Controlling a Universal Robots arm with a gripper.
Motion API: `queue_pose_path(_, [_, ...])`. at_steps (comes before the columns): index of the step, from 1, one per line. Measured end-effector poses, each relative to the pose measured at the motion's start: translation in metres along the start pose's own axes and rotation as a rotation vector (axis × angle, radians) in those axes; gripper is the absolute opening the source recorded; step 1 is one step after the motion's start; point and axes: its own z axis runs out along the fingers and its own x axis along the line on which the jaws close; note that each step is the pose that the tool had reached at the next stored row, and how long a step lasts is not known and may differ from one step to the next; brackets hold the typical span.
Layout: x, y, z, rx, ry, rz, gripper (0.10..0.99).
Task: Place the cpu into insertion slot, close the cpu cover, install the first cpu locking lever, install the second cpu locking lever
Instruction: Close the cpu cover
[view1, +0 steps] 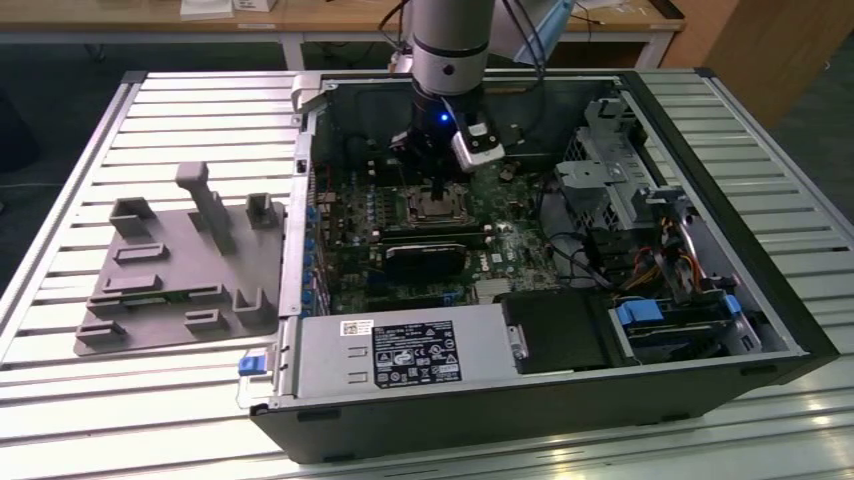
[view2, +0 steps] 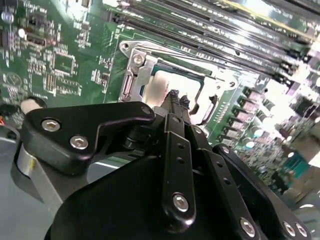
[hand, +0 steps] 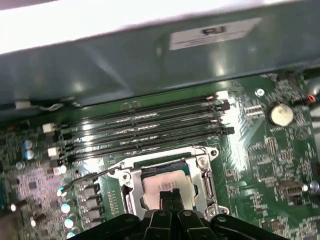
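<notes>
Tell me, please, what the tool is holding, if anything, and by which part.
Nothing, it seems: the tool has its fingertips shut together with nothing between them, just above the cpu, which lies framed by the cpu cover.

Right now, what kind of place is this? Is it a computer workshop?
Probably a robotics lab or test workshop. A robot arm reaches into an open computer case that lies on a slatted metal table, and wooden desks stand behind it.
</notes>
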Motion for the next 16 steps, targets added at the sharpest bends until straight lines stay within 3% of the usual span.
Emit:
queue_pose_path(3, [0.0, 0.0, 0.0006, -0.001, -0.0018, -0.054, 0.102])
queue_pose_path(7, [0.0, -0.0002, 0.0014, -0.003, -0.0118, -0.107, 0.102])
queue_pose_path(11, [0.0009, -0.0018, 0.0021, -0.005, -0.0228, -0.132, 0.102])
queue_pose_path(16, [0.0049, -0.0042, 0.0033, -0.005, -0.0235, -0.134, 0.102])
